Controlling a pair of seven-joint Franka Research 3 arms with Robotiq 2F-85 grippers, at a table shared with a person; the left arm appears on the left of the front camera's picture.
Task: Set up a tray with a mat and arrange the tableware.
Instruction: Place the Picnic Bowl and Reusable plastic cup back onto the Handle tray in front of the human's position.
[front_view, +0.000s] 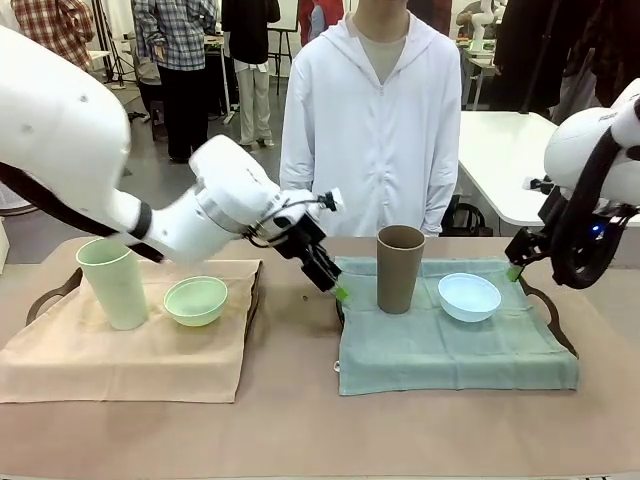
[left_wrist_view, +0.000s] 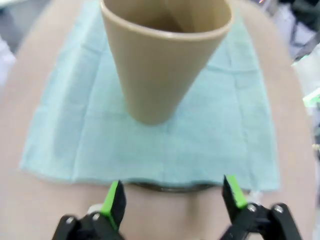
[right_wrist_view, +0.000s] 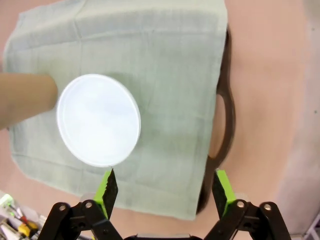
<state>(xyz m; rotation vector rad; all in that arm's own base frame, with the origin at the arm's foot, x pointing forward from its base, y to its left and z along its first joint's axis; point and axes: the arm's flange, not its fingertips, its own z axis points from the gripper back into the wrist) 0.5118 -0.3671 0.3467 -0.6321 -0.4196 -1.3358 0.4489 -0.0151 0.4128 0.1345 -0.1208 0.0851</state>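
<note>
Both trays are looking set: mint tumbler (front_view: 113, 283) and mint bowl (front_view: 196, 300) sitting on the beige mat (front_view: 120, 360) toward the worktop's left edge, brown tumbler (front_view: 400, 268) and pale blue bowl (front_view: 469, 296) on the green mat (front_view: 455, 350) toward the right. Left tool (front_view: 340, 293) and right tool (right_wrist_view: 162, 187) are hanging spread apart, gripping nothing; little seems left.

No legible text, label, brand, number or sign found on any cup, bowl, mat, tray or arm in view.
</note>
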